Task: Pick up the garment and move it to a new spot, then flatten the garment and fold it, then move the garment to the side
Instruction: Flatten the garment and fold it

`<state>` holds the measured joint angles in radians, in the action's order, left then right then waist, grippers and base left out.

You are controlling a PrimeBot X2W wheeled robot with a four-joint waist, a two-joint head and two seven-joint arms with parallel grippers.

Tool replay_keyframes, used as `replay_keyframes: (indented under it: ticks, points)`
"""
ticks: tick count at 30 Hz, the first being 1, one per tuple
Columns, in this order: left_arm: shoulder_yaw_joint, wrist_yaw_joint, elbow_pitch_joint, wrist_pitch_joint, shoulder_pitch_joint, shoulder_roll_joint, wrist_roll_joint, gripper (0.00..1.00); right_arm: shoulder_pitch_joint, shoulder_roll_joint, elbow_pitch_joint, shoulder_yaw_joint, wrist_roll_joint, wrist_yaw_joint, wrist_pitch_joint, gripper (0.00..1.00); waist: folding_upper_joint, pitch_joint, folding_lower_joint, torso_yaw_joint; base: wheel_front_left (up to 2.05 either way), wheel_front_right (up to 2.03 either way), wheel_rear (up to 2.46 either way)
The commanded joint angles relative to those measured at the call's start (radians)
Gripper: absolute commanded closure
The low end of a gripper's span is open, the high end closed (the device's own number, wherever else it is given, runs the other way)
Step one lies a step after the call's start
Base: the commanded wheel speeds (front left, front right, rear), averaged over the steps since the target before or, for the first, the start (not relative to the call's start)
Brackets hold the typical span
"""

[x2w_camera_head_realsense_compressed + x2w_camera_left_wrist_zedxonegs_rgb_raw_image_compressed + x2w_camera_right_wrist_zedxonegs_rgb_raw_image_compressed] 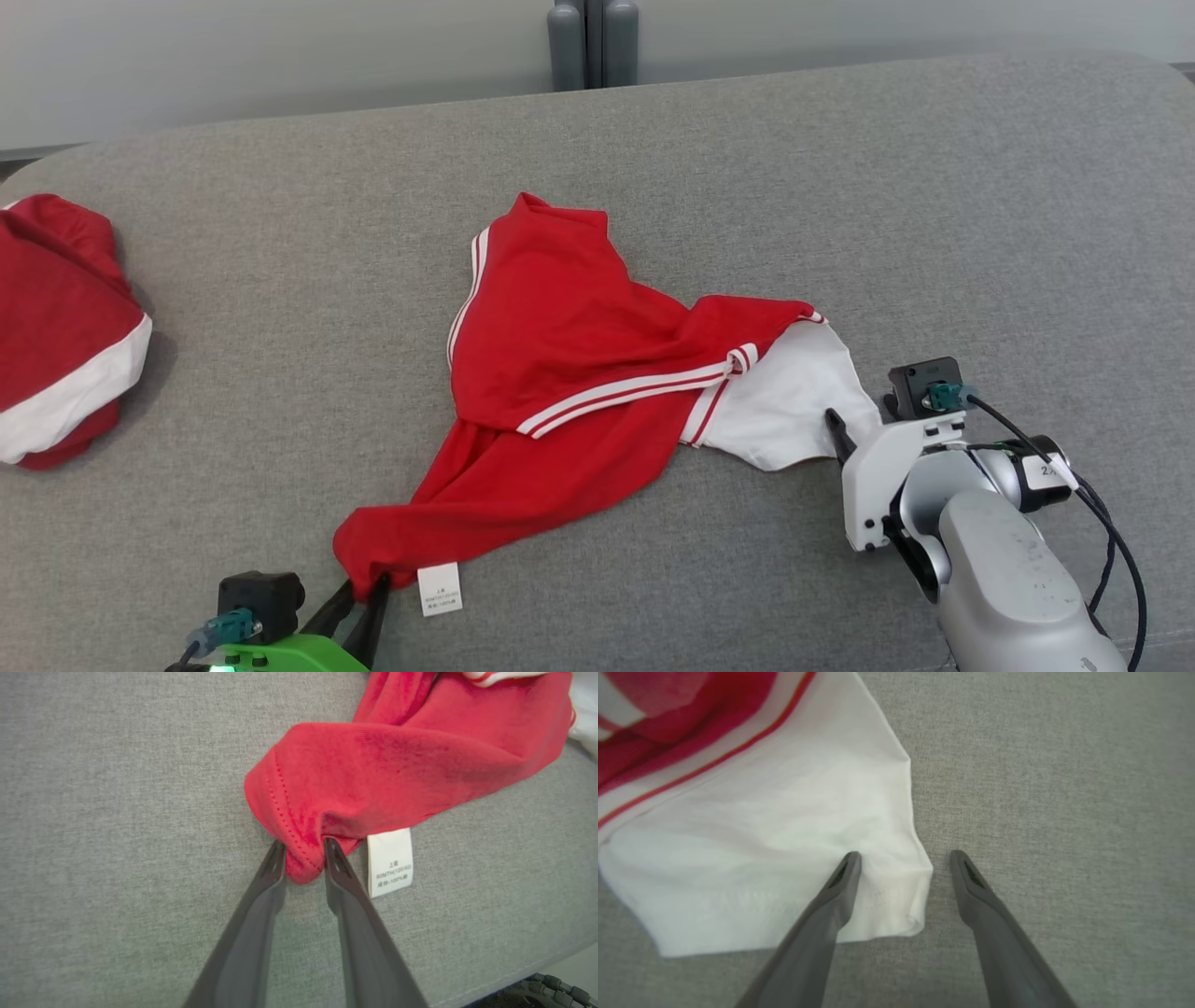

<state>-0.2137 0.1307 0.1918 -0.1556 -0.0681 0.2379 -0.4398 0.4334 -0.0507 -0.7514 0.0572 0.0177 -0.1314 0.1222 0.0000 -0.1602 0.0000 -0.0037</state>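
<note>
1. The garment [560,373] is a red jersey-type top with thin white double stripes, a white sleeve and a small white care label [390,861] hanging off the hem.
2. It's lying rumpled near the middle of the grey upholstered cushion [840,187]. It isn't flat at all: 1 panel is folded over the rest and there are creases all over.
3. In the head view its long axis runs diagonally, from the bunched red corner at the near left up towards the far right. The white sleeve sticks out to the right and a red peak pokes away from the robot.
4. The left gripper [303,851] is clamped on that near red hem corner. The cloth is squeezed into a little wad between both fingers, right beside the label.
5. The right gripper [904,854] has its fingers spread apart, gripping nothing. 1 finger sits over the white sleeve's corner, the other over bare cushion, with the sleeve edge between them. Can't tell if they touch the fabric.
6. Another red and white garment [56,336] sits bundled at the far left of the cushion, well apart from this one.
</note>
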Motion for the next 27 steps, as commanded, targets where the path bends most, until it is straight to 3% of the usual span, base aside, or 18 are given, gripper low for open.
replay_keyframes:
  ticks: [1,2,7,12,19,23,27]
  points:
    - [-0.004,0.000,0.003,0.008,0.018,0.012,-0.009,0.80,-0.002,0.001,-0.023,0.011,-0.005,0.001,0.013,0.58,0.0000,-0.004,0.0000,0.000,0.00,0.00,0.00]
    - [-0.009,0.000,0.005,0.008,0.023,0.013,-0.010,1.00,0.000,0.001,-0.031,0.017,-0.025,0.001,0.009,1.00,0.0000,-0.005,0.0000,0.000,0.00,0.00,0.00]
    - [-0.029,0.000,-0.004,0.002,0.026,0.024,-0.036,1.00,0.000,-0.002,-0.044,0.047,-0.145,0.002,-0.006,1.00,0.0000,0.009,0.0000,0.001,0.00,0.00,0.00]
    - [-0.033,0.000,-0.122,-0.040,-0.020,0.051,-0.129,1.00,-0.006,-0.001,0.057,0.060,-0.372,0.001,-0.004,1.00,0.0000,0.047,0.0000,-0.006,0.00,0.00,0.00]
    - [0.017,0.000,-0.497,-0.148,-0.105,0.132,-0.336,1.00,-0.069,-0.061,0.437,-0.039,-0.735,0.001,0.132,1.00,0.0000,0.102,0.0000,-0.036,0.00,0.00,0.00]
    - [0.059,0.000,-0.686,-0.204,-0.123,0.168,-0.443,1.00,-0.123,-0.084,0.682,-0.125,-0.855,0.001,0.236,1.00,0.0000,0.128,0.0000,-0.061,0.00,0.00,0.00]
    - [0.088,-0.003,-0.841,-0.256,-0.095,0.193,-0.545,1.00,-0.165,-0.060,0.907,-0.220,-0.952,0.001,0.338,1.00,0.0000,0.142,0.0000,-0.092,0.00,0.00,0.00]
